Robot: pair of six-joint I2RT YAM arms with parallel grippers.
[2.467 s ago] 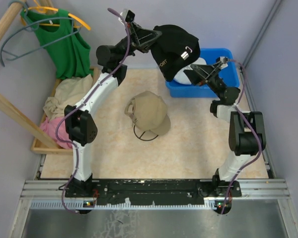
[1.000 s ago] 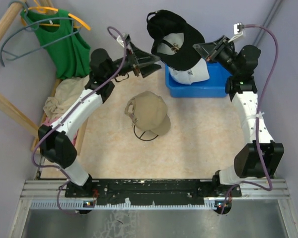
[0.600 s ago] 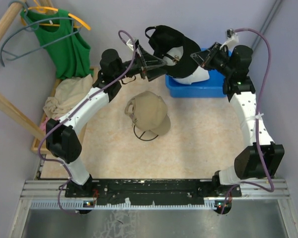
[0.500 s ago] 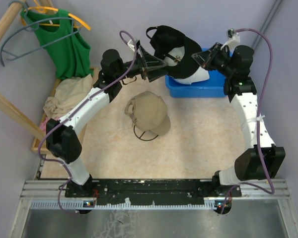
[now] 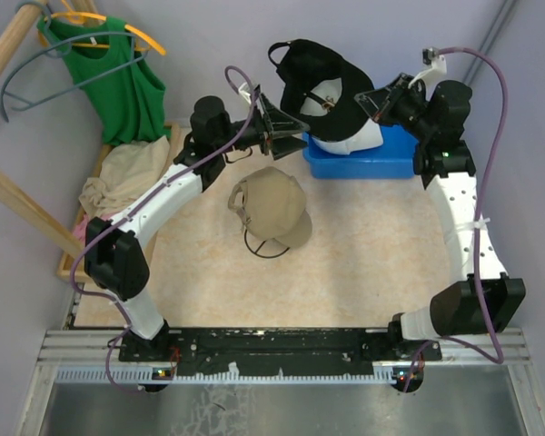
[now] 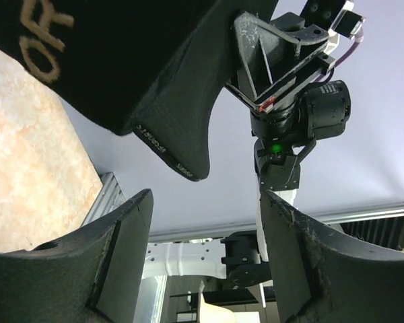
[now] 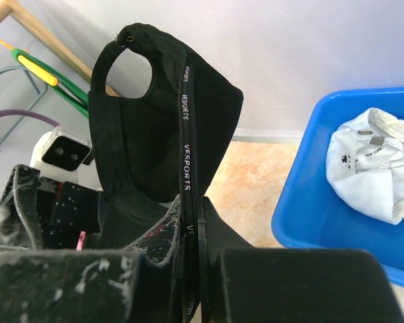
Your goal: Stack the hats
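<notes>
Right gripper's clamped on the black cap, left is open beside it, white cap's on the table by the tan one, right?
One error: the white cap lies in the blue bin, not on the table, as the right wrist view shows. Right gripper is clamped on the black cap, left gripper open beside it.

Bright, even light; soft shadows.

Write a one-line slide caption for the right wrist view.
Right gripper pinches the edge of the black cap; a white cap lies in the blue bin.
</notes>
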